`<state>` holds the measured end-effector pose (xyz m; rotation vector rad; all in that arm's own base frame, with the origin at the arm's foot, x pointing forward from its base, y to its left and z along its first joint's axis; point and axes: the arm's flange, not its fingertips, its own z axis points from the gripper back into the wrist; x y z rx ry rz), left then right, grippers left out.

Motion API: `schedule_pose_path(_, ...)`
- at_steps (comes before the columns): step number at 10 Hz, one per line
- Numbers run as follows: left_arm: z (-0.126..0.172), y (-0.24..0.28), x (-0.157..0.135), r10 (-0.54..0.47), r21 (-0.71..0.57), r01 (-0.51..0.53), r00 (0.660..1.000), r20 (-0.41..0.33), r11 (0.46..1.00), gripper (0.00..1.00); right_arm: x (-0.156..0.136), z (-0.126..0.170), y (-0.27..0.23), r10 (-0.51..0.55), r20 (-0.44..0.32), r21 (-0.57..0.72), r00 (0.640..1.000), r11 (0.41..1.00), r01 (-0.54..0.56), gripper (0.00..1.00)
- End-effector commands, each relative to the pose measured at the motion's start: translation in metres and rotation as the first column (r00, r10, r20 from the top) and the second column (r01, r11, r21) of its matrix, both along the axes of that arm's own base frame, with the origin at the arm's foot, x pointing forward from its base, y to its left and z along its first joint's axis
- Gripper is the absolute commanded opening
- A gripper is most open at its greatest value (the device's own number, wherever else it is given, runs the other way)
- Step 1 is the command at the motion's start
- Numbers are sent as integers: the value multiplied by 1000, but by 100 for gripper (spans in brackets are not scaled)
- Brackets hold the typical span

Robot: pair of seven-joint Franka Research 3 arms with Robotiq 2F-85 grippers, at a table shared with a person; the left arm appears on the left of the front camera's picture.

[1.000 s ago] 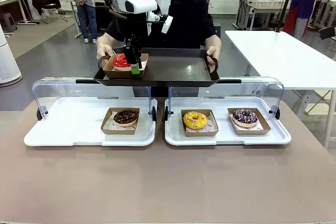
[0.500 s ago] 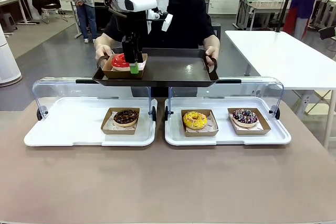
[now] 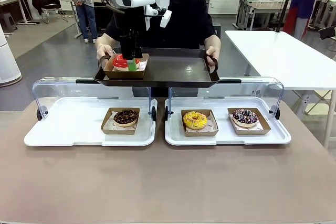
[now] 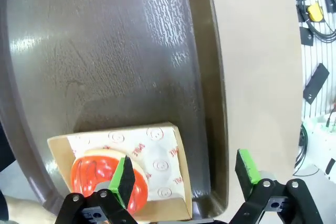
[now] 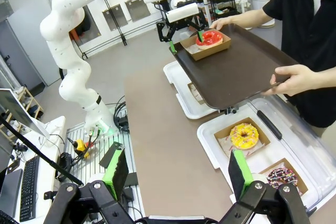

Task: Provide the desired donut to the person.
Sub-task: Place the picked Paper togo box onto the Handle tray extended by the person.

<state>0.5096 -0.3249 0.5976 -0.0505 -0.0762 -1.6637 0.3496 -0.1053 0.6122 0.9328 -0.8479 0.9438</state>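
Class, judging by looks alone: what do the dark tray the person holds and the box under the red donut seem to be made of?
Dark tray: likely moulded plastic, semi-gloss; its grained surface catches patches of light.
Box: brown cardboard, matt; thin folded walls, with a printed white paper liner inside.

Front view faces the person (image 3: 184,14) across the table (image 3: 157,182); left wrist view looks down, close over the tray (image 4: 131,51) under the left gripper (image 4: 184,158). Right wrist view shares that tray, far ahead of the right gripper (image 5: 177,162).
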Motion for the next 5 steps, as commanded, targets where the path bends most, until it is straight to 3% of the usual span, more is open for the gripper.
schedule_pose_path(1, 35, 44, -25, -44, -77, 45, 999, 21, 996, 100, 2, 1, 0, 8, 17, 17, 1000, 1000, -8, 100)
schedule_pose_path(3, 66, 107, -42, 12, -263, 0, 999, 41, 965, 100, 2, 1, 0, 8, 17, 17, 1000, 1000, -8, 100)
schedule_pose_path(5, 74, 182, -51, 101, -407, -82, 995, 25, 910, 100, 2, 1, 0, 8, 17, 17, 1000, 1000, -8, 100)
